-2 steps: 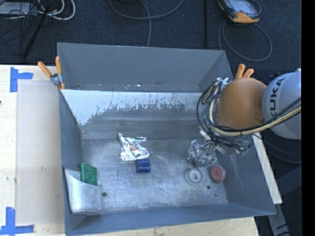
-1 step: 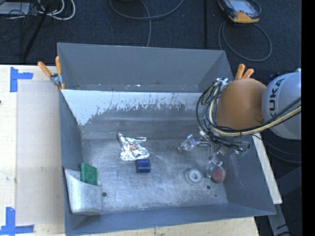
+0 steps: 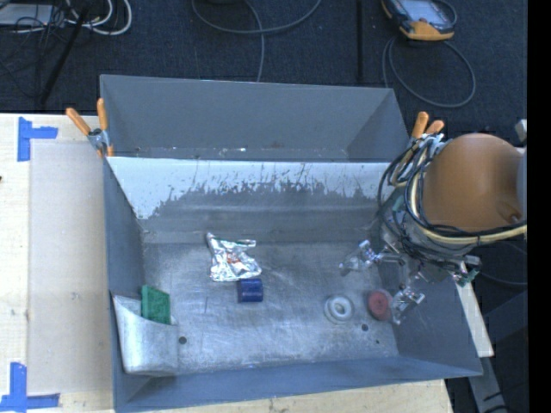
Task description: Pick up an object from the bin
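My gripper (image 3: 379,283) hangs low over the right end of the bin floor. It is open, one fingertip (image 3: 352,262) to the left and the other (image 3: 403,303) at the lower right, with nothing between them. A small dark red disc (image 3: 377,305) lies on the floor just below the gap, close to the lower right fingertip. Left of the disc sits a pale grey ring (image 3: 339,309), apart from both fingertips.
Crumpled silver foil (image 3: 232,259) lies mid-floor with a small blue block (image 3: 250,292) just below it. A green piece (image 3: 156,304) leans at the left wall above a pale sheet (image 3: 145,344) in the front left corner. The arm's orange cover and cables hang over the right wall.
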`<action>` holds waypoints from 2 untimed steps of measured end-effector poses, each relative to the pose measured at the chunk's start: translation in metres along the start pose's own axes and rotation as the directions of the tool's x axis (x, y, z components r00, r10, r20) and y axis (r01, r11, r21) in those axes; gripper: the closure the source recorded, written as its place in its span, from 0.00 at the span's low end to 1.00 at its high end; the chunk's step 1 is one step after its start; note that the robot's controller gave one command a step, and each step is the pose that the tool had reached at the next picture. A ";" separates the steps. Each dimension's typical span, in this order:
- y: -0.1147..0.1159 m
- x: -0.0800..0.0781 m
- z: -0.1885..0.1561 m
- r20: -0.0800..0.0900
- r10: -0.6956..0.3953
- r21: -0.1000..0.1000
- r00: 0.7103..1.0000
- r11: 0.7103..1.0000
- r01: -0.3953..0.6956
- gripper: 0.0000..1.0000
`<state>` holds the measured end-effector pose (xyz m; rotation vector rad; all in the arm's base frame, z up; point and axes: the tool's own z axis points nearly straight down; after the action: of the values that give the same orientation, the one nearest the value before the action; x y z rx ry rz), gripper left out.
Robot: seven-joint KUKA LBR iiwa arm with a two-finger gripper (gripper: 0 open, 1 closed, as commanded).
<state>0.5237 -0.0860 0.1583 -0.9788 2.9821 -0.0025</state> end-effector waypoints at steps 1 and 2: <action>-0.040 -0.004 0.087 0.000 0.022 -0.002 1.000 1.000 -0.022 0.00; -0.041 -0.003 0.085 -0.001 0.022 0.000 1.000 1.000 -0.022 1.00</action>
<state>0.5511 -0.1171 0.0730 -0.9469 2.9938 -0.0029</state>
